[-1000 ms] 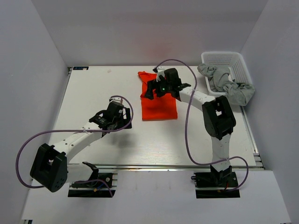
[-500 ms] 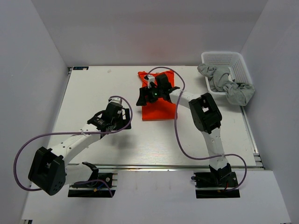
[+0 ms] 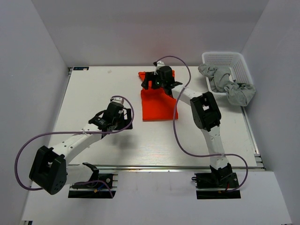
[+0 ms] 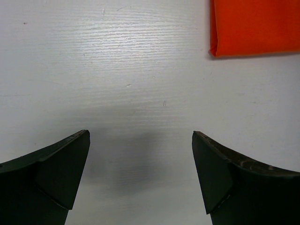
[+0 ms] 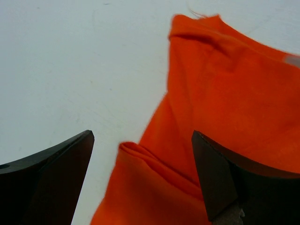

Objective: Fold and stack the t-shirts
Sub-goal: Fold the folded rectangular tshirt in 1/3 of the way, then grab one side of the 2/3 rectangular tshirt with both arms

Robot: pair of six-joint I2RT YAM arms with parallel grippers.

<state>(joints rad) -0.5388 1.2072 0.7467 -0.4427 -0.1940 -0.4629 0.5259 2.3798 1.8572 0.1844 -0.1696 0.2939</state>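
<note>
Orange-red t-shirt (image 3: 159, 107) lies part-folded near the table's (image 3: 93, 89) far edge. The right end effector (image 5: 143, 133) hovers open over its rumpled far-left flap. The left end effector (image 4: 140, 132) is open above the table, holding nothing. The fold seems unfinished; next, likely pinch that flap.

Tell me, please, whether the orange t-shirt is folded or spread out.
Partly folded: the orange t-shirt forms a rectangle with a doubled edge, but its far end lies rumpled below the right gripper.
</note>
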